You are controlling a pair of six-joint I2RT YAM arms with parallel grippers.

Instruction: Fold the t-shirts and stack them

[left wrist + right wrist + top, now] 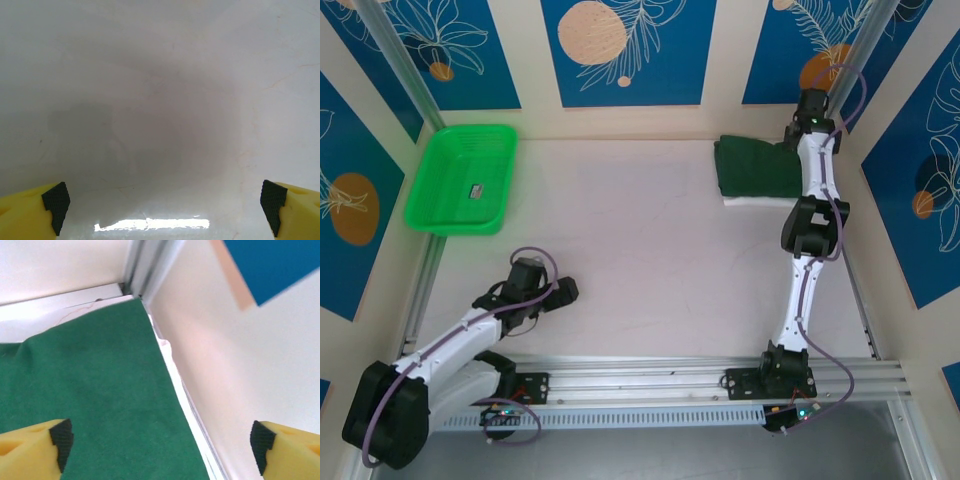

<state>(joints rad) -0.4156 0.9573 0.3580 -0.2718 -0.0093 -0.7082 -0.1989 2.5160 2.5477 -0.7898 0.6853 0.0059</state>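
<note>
The dark green t-shirt (757, 164) lies folded at the back right of the table, on top of the white t-shirt (750, 201), of which a thin edge shows along the front. In the right wrist view the green t-shirt (100, 405) spreads below the fingers, with the white t-shirt's edge (172, 365) running along the wall. My right gripper (160, 447) is open just above the stack's right end with nothing between its fingers; it sits by the back right corner (807, 125). My left gripper (165, 207) is open over bare table, near the front left (563, 291).
A bright green mesh basket (440, 215) stands at the back left with a small dark item inside. The right wall (240, 370) is close beside the right gripper. An aluminium rail (700, 385) runs along the near edge by the arm bases.
</note>
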